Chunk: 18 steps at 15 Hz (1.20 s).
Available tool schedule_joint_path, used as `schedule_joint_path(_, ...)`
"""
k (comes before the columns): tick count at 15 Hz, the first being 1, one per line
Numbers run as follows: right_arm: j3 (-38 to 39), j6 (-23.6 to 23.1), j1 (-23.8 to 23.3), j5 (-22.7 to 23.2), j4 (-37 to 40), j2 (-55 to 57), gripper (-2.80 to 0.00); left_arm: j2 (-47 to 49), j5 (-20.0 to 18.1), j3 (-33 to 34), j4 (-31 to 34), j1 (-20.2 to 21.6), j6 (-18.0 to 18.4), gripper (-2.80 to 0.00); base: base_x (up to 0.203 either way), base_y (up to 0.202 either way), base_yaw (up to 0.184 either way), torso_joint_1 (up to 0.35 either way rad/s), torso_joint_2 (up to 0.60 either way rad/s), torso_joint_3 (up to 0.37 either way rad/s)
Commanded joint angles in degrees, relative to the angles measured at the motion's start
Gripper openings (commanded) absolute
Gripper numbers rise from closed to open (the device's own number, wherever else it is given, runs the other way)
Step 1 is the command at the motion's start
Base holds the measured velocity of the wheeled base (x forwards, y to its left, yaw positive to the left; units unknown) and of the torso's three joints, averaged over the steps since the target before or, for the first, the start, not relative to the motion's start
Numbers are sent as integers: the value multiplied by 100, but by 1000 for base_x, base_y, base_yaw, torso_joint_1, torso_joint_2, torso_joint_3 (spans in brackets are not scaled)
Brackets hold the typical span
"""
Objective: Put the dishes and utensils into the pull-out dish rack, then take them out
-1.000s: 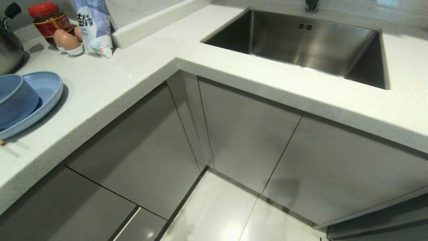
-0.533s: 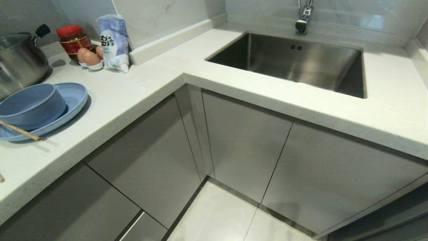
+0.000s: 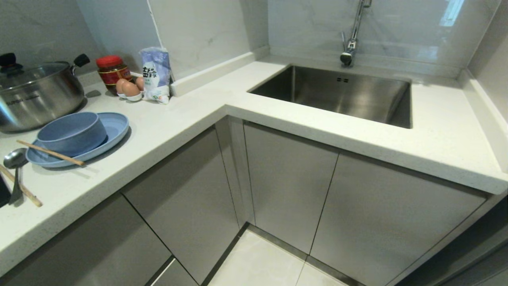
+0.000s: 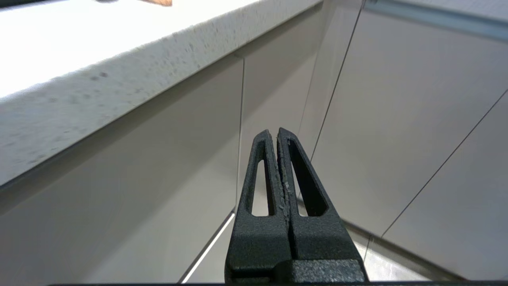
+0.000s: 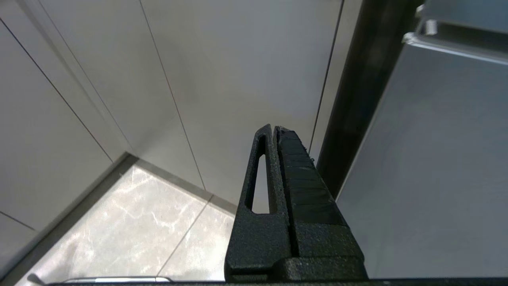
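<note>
Bowl [image 3: 71,133]: on plate [image 3: 113,129], just before the pot [image 3: 37,95]; light, rigid, matte; take by rim. Chopsticks [image 3: 49,153], spoon [image 3: 15,171]: beside plate; thin, slippery; pinch mid-length. Left gripper [image 4: 276,137], right gripper [image 5: 274,133]: clenched, empty, by cupboard doors.

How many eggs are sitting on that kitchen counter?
3 can be seen. All three eggs sit in a small white holder at the back of the counter, between the red-lidded jar and the salt bag. Two sit partly behind the other; more may be hidden.
</note>
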Motion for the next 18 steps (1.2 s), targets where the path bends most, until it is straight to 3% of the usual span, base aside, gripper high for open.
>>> schedule_joint_path(1, 3, 0, 0, 0, -1, 0, -280, -1, 5, 167, -2, 4, -6, -280, 0, 0, 0, 3, 2, 207)
schedule_joint_path(18, 3, 0, 0, 0, -1, 0, -280, -1, 5, 167, 26, 4, -6, -280, 0, 0, 0, 3, 1, 201)
